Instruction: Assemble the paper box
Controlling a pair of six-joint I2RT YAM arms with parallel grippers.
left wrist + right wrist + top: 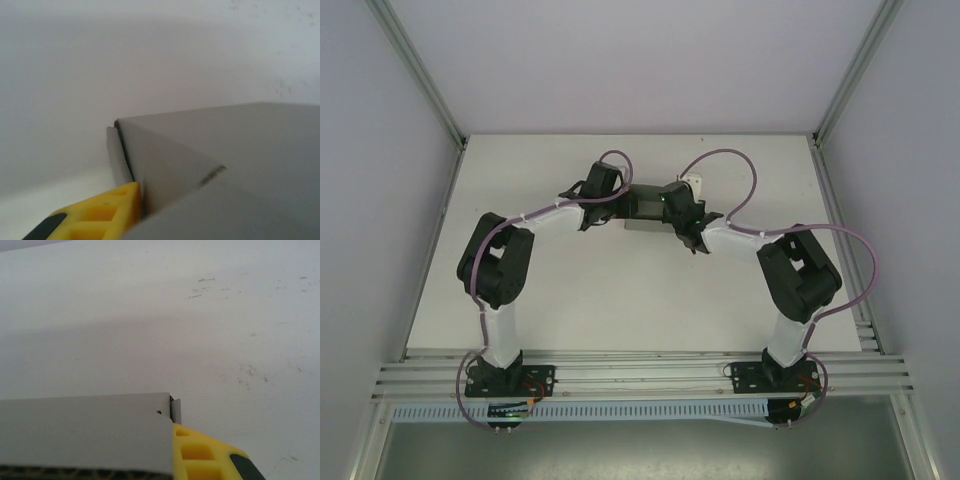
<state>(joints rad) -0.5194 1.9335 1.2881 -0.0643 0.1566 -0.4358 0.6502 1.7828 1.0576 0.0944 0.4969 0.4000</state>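
While pinched in closed right gripper point(668, 207), plain grey folded paper box point(85, 430); left gripper point(618, 200): opening unclear.

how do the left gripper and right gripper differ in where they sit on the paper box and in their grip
The left gripper is at the left end of the paper box; the right gripper is at its right end. The right gripper is shut, apparently pinching card; whether the left gripper is open or shut is unclear. Shared: the left's finger and the right's finger are both yellow and lie against the grey card.
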